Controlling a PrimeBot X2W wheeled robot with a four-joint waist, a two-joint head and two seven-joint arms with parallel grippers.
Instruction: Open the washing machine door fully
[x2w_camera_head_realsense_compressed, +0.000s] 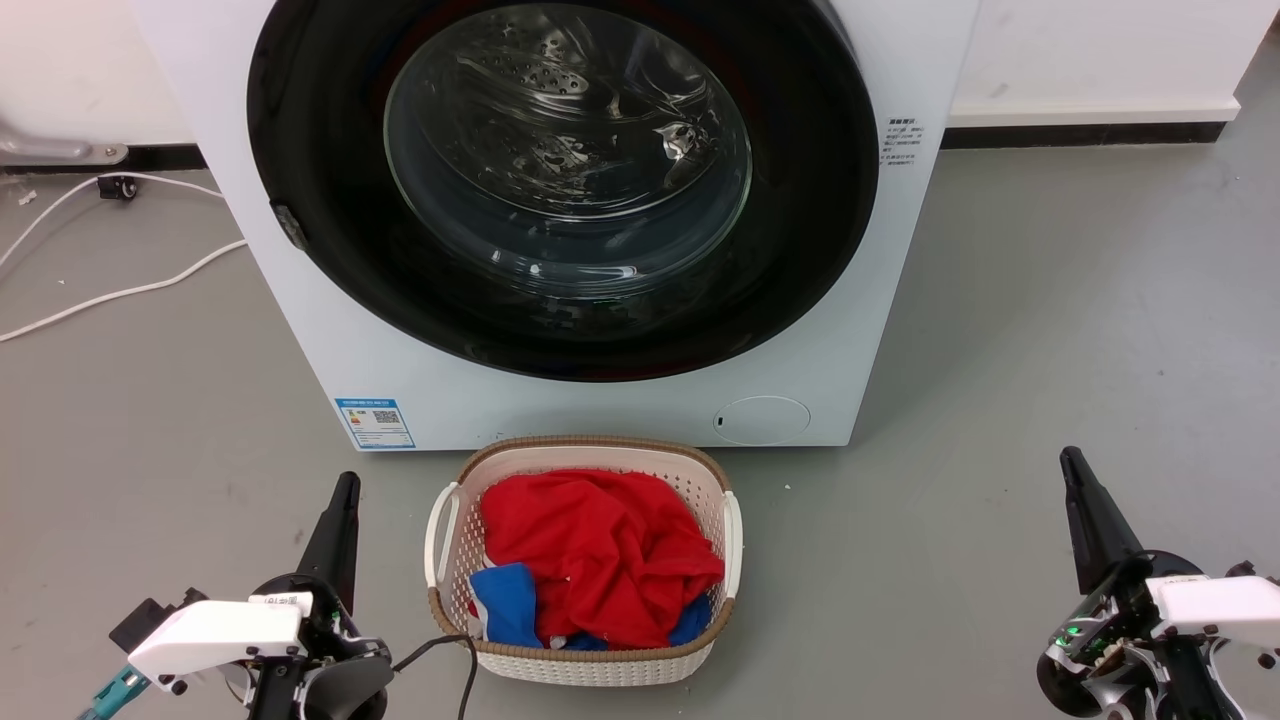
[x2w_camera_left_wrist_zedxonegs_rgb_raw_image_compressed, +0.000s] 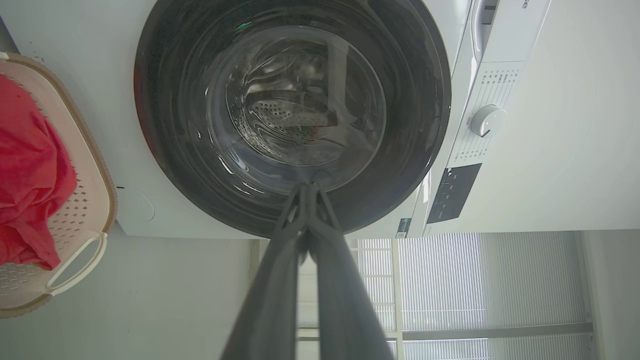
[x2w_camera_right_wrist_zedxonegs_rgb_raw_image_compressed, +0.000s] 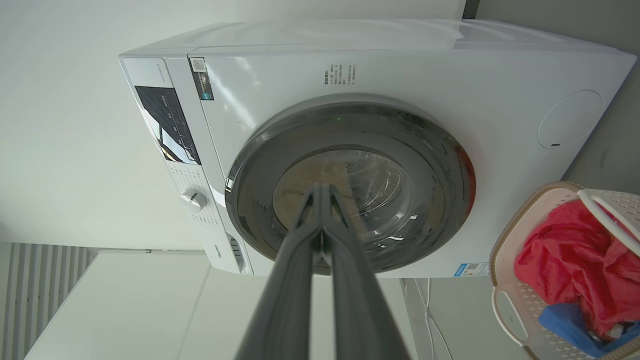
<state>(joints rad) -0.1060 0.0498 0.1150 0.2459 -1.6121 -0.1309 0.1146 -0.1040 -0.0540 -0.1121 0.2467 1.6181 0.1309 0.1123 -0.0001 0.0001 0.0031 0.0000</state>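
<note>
A grey smooth floor (x2w_camera_head_realsense_compressed: 1050, 330) is running back to a white wall (x2w_camera_head_realsense_compressed: 1100, 50) edged with a black skirting strip (x2w_camera_head_realsense_compressed: 1080, 133). A white front-loading washing machine (x2w_camera_head_realsense_compressed: 370, 360) is standing against that wall. 2 white cables (x2w_camera_head_realsense_compressed: 120, 290) are trailing on the floor to the machine's left.

The large round glossy black door with its bulging clear glass window (x2w_camera_head_realsense_compressed: 565, 180) is sitting shut, flush against the machine's front. Just before the machine, a white perforated plastic basket with a brown woven rim (x2w_camera_head_realsense_compressed: 590, 443) is holding a crumpled red cloth (x2w_camera_head_realsense_compressed: 600, 550) over a blue cloth (x2w_camera_head_realsense_compressed: 505, 605).

The left gripper (x2w_camera_head_realsense_compressed: 345, 485) is hovering before the machine's left corner and the right gripper (x2w_camera_head_realsense_compressed: 1070, 460) beyond its right corner, both well apart from the door. Each one's 2 dark fingers are pressing together at the tips, gripping nothing and touching nothing.
</note>
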